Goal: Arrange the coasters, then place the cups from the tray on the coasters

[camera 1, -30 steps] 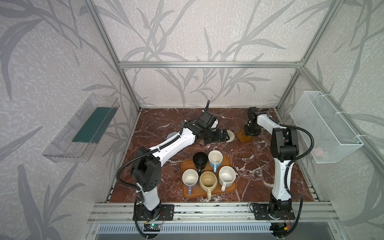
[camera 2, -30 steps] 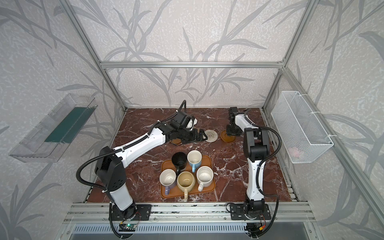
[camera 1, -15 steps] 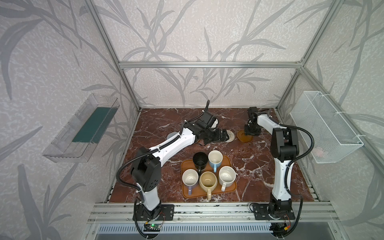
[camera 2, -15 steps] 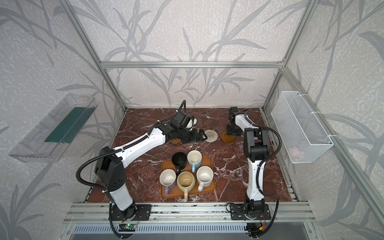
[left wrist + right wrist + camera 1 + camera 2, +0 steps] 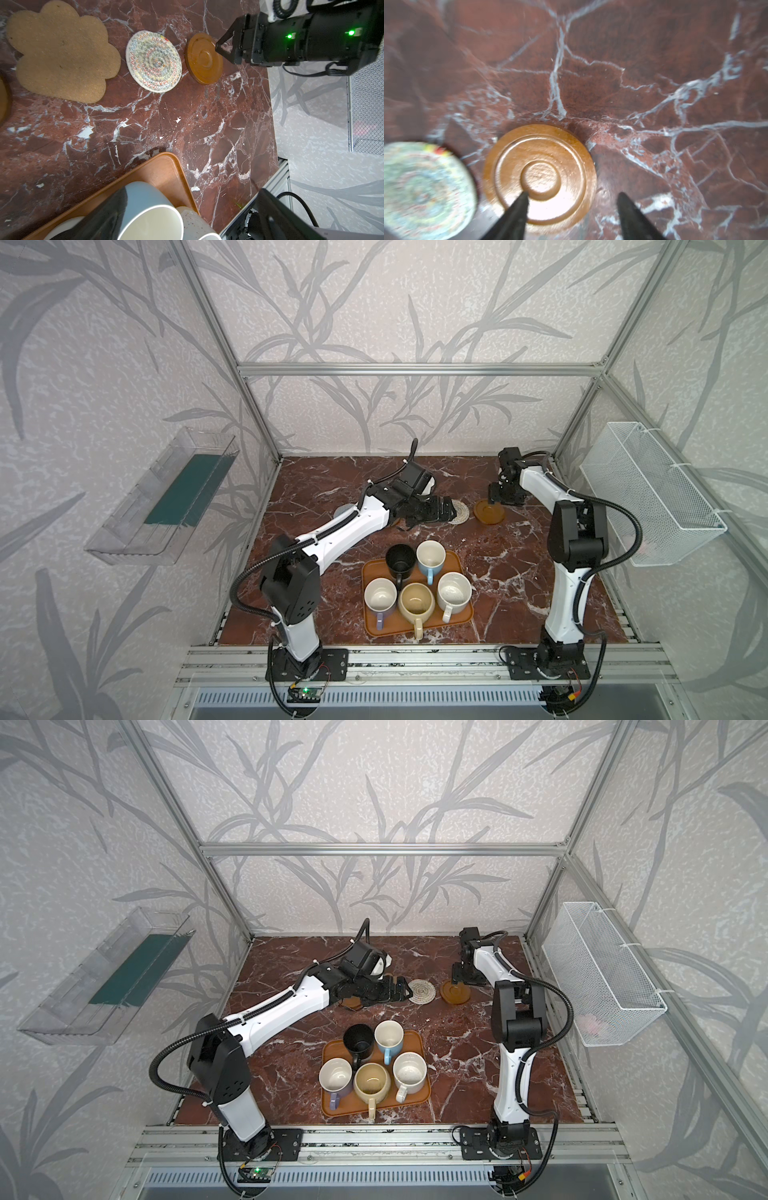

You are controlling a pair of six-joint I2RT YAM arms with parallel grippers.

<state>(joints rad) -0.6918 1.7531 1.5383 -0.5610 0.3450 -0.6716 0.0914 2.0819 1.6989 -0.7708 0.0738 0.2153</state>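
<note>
**Top views.** Five handled ceramic cups are being carried upright and close-packed by the flat orange-brown tray at the front of the red marble table: black, light blue, lavender, tan-yellow and speckled white. No cup is on a coaster yet. Behind the tray, the brown wooden disc coaster is lying flat, near the cream woven round coaster but apart from it. The left gripper is being held just beside the cream coaster, spread wide and empty.

**Left wrist view.** The tan flower-shaped cork coaster, the cream coaster and the disc are being shown in a row, none overlapping.

**Right wrist view.** The right gripper is being shown parted and released. One finger is over the disc's face, the other is past its rim.

**Handling (judged).** The disc is being judged stiff, thin and slippery, best pinched across its rim. The woven and cork coasters are being judged light and pliant, best taken at an edge. The cups are being judged heavy and breakable, best gripped over the wall at the lip.
</note>
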